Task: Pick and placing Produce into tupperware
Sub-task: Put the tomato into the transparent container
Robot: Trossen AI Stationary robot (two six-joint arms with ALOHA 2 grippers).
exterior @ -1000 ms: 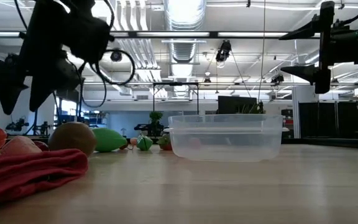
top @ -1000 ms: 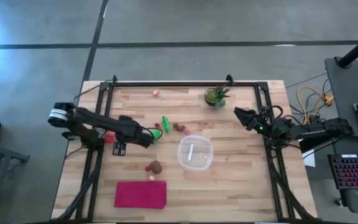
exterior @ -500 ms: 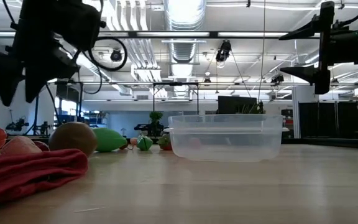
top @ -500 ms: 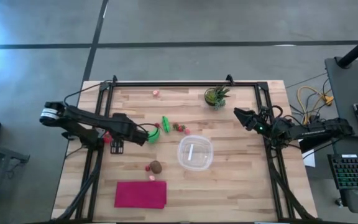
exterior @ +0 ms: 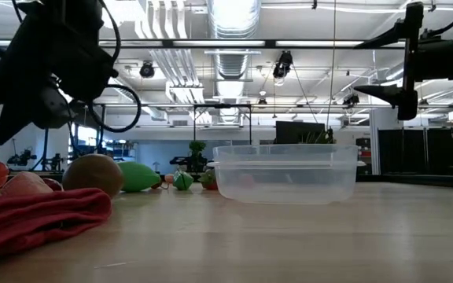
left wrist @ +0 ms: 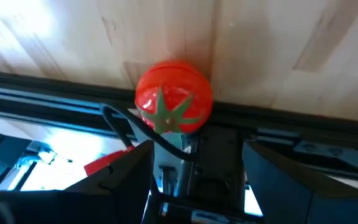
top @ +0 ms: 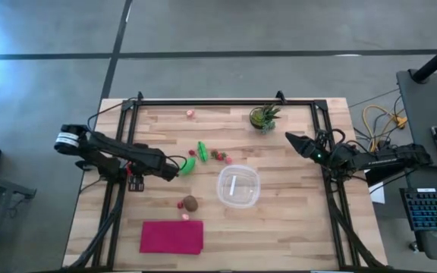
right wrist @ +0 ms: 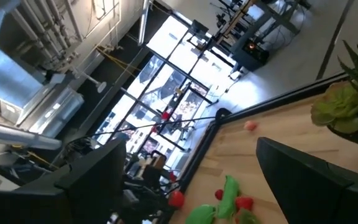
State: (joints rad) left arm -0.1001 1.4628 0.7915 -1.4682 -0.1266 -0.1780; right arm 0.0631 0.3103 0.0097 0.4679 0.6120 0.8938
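A red toy tomato (left wrist: 174,104) with a green star top sits at the table's left edge, against the black frame rail (left wrist: 303,118). My left gripper (left wrist: 197,186) is open just short of it, one finger to each side, touching nothing; in the high view the left gripper (top: 133,184) is beside the tomato (top: 130,170). The clear tupperware (top: 238,186) stands mid-table. Green pieces (top: 202,150), small red ones (top: 217,155), a brown round one (top: 191,202) and pink pieces (top: 186,216) lie to its left. My right gripper (top: 294,140) waits open in the air at the right.
A magenta cloth (top: 171,236) lies near the table's near edge. A potted green plant (top: 264,116) stands at the far side, and a lone pink piece (top: 190,114) lies near the far rail. Bare wood spreads to the right of the tupperware (exterior: 285,173).
My left arm has drawn back, and its gripper has moved toward the table's left edge, closer to the tomato. The produce and the tupperware have stayed where they were.
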